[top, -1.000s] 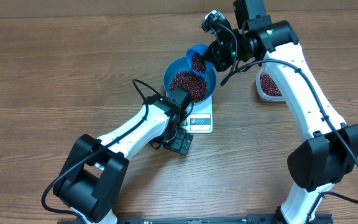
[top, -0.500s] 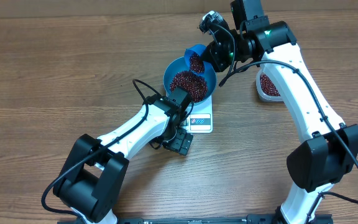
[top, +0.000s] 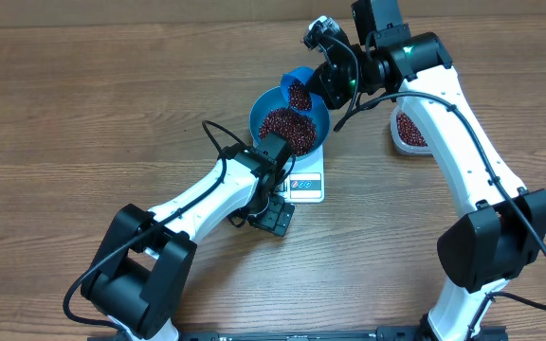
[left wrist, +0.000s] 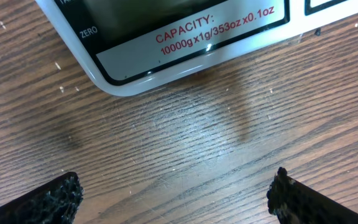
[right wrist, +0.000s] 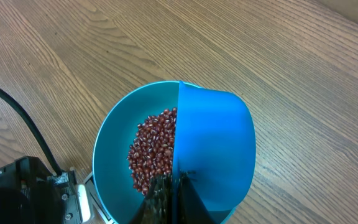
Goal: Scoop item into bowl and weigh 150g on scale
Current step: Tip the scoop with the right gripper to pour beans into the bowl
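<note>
Shows the pouring step. Grips the small blue scoop (right wrist: 213, 143) by its rim with the right jaws closed tight, tilting it over the blue bowl (right wrist: 110, 143), where a heap of red-brown beans (right wrist: 154, 149) lies. Sets that bowl on the white scale (top: 307, 186), mid-counter (top: 83, 95). Rests the left jaws wide apart, empty, just before the scale. Next, probably calls for checking the display before adding more.

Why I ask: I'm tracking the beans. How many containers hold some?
3: the bowl on the scale, the scoop tipped over the bowl's rim, and the tub to the right, partly hidden. No others show.
</note>
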